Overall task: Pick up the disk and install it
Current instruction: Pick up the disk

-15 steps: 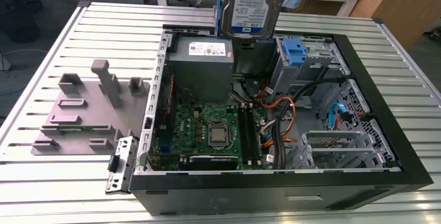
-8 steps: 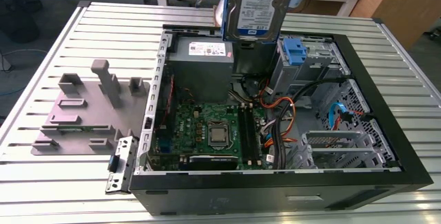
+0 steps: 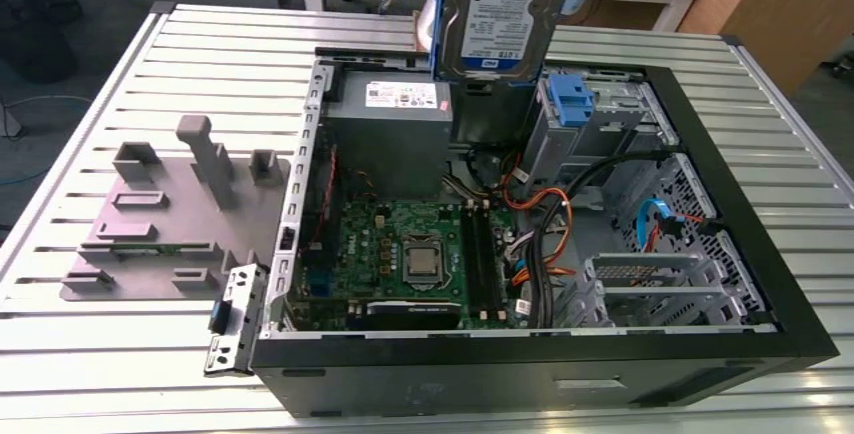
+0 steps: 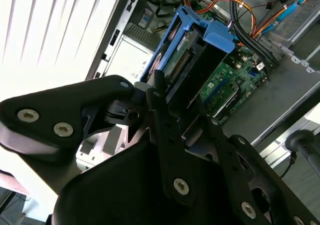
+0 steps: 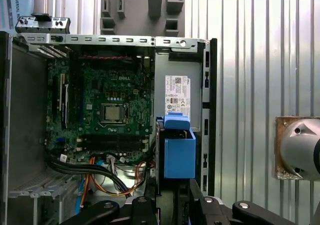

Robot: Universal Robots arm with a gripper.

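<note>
Exterior view: disk [image 3: 505, 14] hangs above case [image 3: 534, 379] holding motherboard [image 3: 400, 244], seemingly in jaws

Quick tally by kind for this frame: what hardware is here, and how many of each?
disk: 1
power supply: 1
motherboard: 1
computer case: 1
grey fixture plate: 1
Total: 5

Below the jaws gripping the silver-grey, blue-railed disk [image 3: 505, 14], a grey metal power-supply box [image 3: 387, 126] and orange-black cables [image 3: 551, 202] obstruct; beside them, open air.
</note>
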